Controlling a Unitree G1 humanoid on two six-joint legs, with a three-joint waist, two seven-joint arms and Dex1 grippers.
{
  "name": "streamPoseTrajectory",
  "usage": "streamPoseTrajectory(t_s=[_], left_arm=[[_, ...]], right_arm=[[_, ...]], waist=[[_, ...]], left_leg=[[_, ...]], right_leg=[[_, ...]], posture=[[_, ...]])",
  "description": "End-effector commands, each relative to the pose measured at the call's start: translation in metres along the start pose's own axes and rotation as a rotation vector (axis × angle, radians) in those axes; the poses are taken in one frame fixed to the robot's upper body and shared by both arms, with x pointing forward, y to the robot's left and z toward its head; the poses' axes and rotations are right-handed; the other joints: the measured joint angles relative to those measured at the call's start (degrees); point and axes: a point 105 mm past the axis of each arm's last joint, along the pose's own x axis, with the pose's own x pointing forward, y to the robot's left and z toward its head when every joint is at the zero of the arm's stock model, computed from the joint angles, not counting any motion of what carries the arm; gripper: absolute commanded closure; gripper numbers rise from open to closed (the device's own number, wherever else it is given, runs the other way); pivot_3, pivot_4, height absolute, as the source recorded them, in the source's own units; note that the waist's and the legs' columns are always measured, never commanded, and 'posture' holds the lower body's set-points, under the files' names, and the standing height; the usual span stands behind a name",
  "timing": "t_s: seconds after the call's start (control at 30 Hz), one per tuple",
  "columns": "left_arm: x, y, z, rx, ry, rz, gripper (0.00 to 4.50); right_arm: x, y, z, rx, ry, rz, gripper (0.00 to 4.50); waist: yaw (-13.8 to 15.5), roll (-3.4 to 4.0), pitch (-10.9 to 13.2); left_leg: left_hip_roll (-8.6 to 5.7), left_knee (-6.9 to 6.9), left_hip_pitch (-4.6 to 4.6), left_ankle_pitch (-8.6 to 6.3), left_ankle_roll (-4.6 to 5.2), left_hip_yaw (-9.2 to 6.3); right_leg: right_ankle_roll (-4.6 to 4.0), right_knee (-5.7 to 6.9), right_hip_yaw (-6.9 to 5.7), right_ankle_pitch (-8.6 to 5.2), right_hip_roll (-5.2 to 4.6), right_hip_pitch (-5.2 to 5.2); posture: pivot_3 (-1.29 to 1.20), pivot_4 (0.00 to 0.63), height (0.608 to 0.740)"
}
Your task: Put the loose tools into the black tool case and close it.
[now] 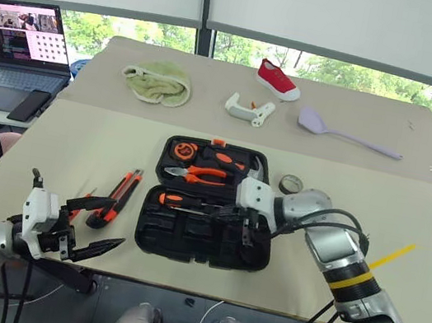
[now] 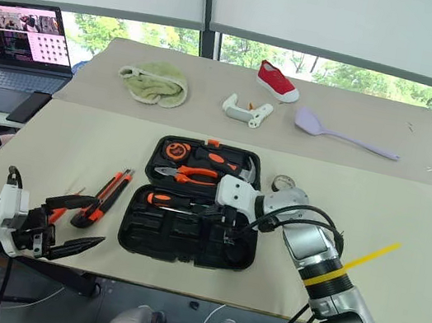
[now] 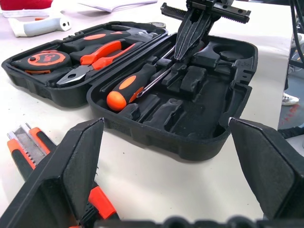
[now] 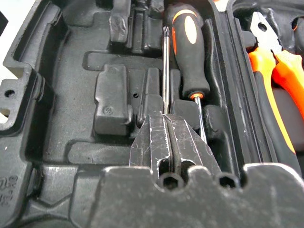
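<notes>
Currently the black tool case point(image 1: 201, 247) lies open near the front edge of the table point(image 1: 101, 150), with pliers point(image 1: 197, 174), a tape measure point(image 1: 182, 150) and one orange-and-black screwdriver point(image 1: 180, 201) already seated in its recesses. The right gripper point(image 4: 167, 124) hangs over the near half of the case, fingers pressed fully together on a thin metal shaft point(image 4: 166, 71) that runs along a groove just beside the seated screwdriver; I take this to be the slim screwdriver, though its handle is hidden from me. The left gripper point(image 1: 91, 227) hovers at the near left, jaws wide apart and holding nothing, just beside the utility knife point(image 1: 120, 195) that lies on the table left of the case. A small tape roll point(image 1: 291, 183) sits on the table at the case's right far corner. Judged step: seating the slim tool in its slot. To do it well, keep the shaft parallel to the groove, lower until it rests along the moulded channel, and only then release, lifting straight up so the fingers do not drag it out or nudge the neighbouring screwdriver. Risk: a tilted shaft riding on the ridge would stop the lid from closing later.
</notes>
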Motion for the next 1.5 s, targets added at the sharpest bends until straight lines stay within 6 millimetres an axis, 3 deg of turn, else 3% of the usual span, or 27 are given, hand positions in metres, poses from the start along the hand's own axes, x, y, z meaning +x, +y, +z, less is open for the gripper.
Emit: streamPoseTrajectory(t_s=[0.03, 0.2, 0.33, 0.47, 0.53, 0.63, 0.83, 0.97, 1.1, 1.23, 1.33, 1.5], left_arm=[[-0.032, 0.015, 0.006, -0.041, -0.011, 0.146, 0.00], [-0.091, 0.027, 0.000, -0.079, 0.059, 0.395, 0.00], [-0.153, 0.027, -0.012, -0.142, 0.159, 0.639, 0.00], [-0.189, 0.029, -0.023, -0.230, 0.222, 0.829, 0.00], [-0.199, 0.028, -0.029, -0.269, 0.275, 0.881, 0.00], [-0.186, 0.027, -0.023, -0.289, 0.268, 0.816, 0.00], [-0.119, 0.036, 0.006, -0.346, 0.246, 0.542, 0.00], [-0.089, 0.039, -0.005, -0.380, 0.449, 0.498, 0.00], [-0.060, 0.053, -0.014, -0.352, 0.511, 0.517, 0.00], [-0.044, 0.051, -0.028, -0.373, 0.594, 0.506, 0.00], [-0.033, 0.044, -0.034, -0.348, 0.640, 0.461, 0.67], [-0.036, 0.043, -0.034, -0.347, 0.645, 0.477, 2.59]], right_arm=[[-0.037, 0.000, 0.017, 0.043, -0.165, -0.081, 4.21], [-0.089, 0.020, 0.013, 0.130, -0.292, -0.181, 2.67], [-0.130, 0.040, 0.000, 0.089, -0.396, -0.297, 1.38], [-0.151, 0.053, -0.024, 0.080, -0.370, -0.428, 0.10], [-0.156, 0.069, -0.035, 0.133, -0.356, -0.381, 0.04], [-0.156, 0.080, -0.029, 0.131, -0.406, -0.361, 0.04], [-0.132, 0.079, 0.024, 0.031, -0.522, -0.227, 0.04], [-0.123, 0.070, 0.048, -0.027, -0.526, -0.170, 0.04], [-0.120, 0.064, 0.051, -0.040, -0.478, -0.126, 0.04], [-0.118, 0.063, 0.050, -0.033, -0.452, -0.101, 0.04], [-0.118, 0.061, 0.051, -0.047, -0.448, -0.110, 0.00], [-0.118, 0.062, 0.051, -0.043, -0.445, -0.122, 0.00]], waist=[[0.16, -0.01, 0.01], [0.56, -0.05, 0.08], [0.52, -0.08, 0.09], [0.54, -0.09, 0.10], [0.64, -0.10, 0.11], [0.82, -0.15, 0.12], [0.82, -0.11, 0.16], [0.68, -0.08, 0.19], [0.70, -0.07, 0.23], [0.86, -0.15, 0.26], [1.13, -0.03, 0.27], [1.61, 0.01, 0.26]], left_leg=[[-0.01, -0.01, -0.11, 0.00, 0.00, -0.02], [-0.11, -0.03, -0.24, 0.01, 0.31, -0.08], [-0.09, -0.15, -0.16, -0.15, 0.19, -0.24], [-0.11, -0.16, -0.15, -0.19, 0.25, -0.24], [-0.10, -0.16, -0.14, -0.19, 0.24, -0.24], [-0.11, -0.16, -0.14, -0.20, 0.25, -0.25], [-0.05, -0.18, -0.14, -0.20, 0.20, -0.29], [-0.09, -0.20, -0.14, -0.19, 0.17, -0.27], [-0.15, -0.28, -0.17, -0.20, 0.16, -0.21], [-0.14, -0.28, -0.18, -0.13, 0.07, -0.22], [-0.16, -0.28, -0.13, -0.12, 0.07, -0.21], [-0.18, -0.28, -0.08, -0.14, 0.09, -0.19]], right_leg=[[0.00, 0.00, 0.00, 0.00, -0.04, 0.01], [0.11, -0.16, -0.09, -0.06, -0.26, 0.00], [0.13, -0.51, -0.20, -0.06, -0.24, 0.06], [0.20, -0.58, -0.21, -0.07, -0.30, 0.10], [0.21, -0.58, -0.20, -0.07, -0.30, 0.11], [-0.01, -0.60, -0.19, -0.21, -0.40, 0.11], [-0.14, -0.60, -0.09, -0.21, -0.57, 0.10], [-0.16, -0.60, -0.06, -0.18, -0.57, 0.06], [0.14, -0.65, -0.03, -0.02, -0.55, 0.02], [0.16, -0.63, -0.12, 0.00, -0.42, 0.05], [0.17, -0.57, -0.19, 0.00, -0.42, 0.07], [0.19, -0.57, -0.30, 0.00, -0.48, 0.09]], posture=[[0.00, 0.150, 0.736], [0.00, 0.150, 0.736], [0.00, 0.150, 0.736], [0.00, 0.150, 0.736], [0.00, 0.150, 0.736], [0.00, 0.150, 0.736], [0.00, 0.150, 0.736], [0.00, 0.150, 0.736], [0.00, 0.150, 0.736], [0.00, 0.150, 0.736], [0.00, 0.150, 0.736], [0.00, 0.150, 0.736]])
